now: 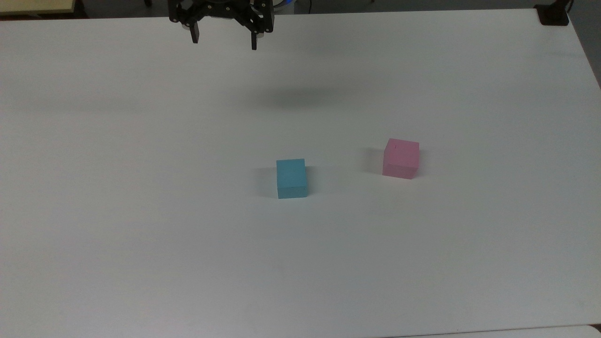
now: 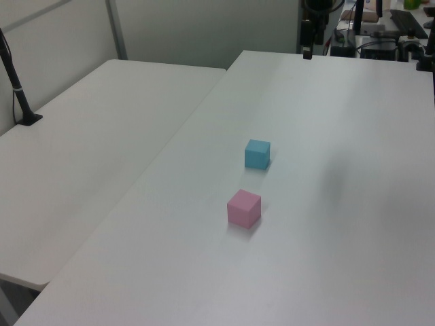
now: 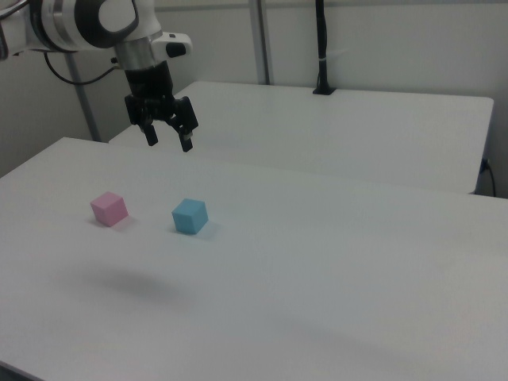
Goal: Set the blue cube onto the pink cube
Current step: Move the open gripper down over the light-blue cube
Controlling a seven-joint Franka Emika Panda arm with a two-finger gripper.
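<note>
In the top view, the gripper (image 1: 224, 41) is being held high over the far edge of the white tabletop (image 1: 117, 197). Its two fingers are spread wide apart, and nothing is being held between them.

Going left to right in the top view, the blue cube (image 1: 291, 178) is sitting near the middle of the tabletop, and the pink cube (image 1: 400, 158) is sitting to the top view's right of it, a little nearer the far edge. The two cubes are apart, with bare tabletop between them.

The blue cube is lying well away from the gripper, toward the near edge and a little toward the top view's right. It is probably to be reached by moving the gripper that way and down. In the right view, the gripper (image 3: 168, 141) is hanging above and behind both cubes.
</note>
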